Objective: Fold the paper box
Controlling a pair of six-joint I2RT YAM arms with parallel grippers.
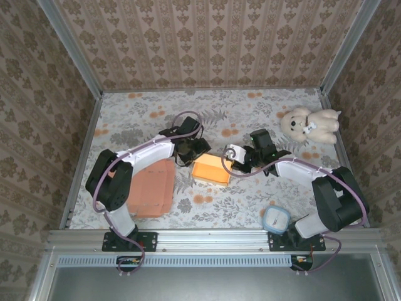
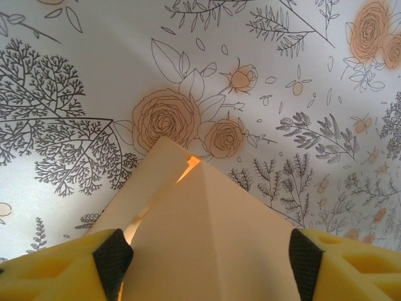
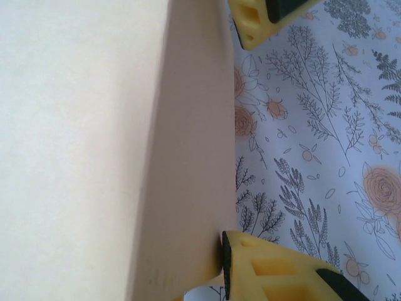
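Orange box (image 1: 210,169) sat mid-table, walls up, corner seam gaping; closing it probably left for you. Your left gripper (image 2: 210,266) straddled its 10 o'clock corner, grip untellable. Your right gripper (image 3: 235,141), at 3 o'clock, stood parted, lower finger (image 3: 250,269) touching wall.

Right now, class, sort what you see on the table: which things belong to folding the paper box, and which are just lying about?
In the job: paper box; left gripper, astride one corner of it; right gripper, alongside its wall.
Lying about: flat orange sheet; teddy bear; small blue-rimmed container.
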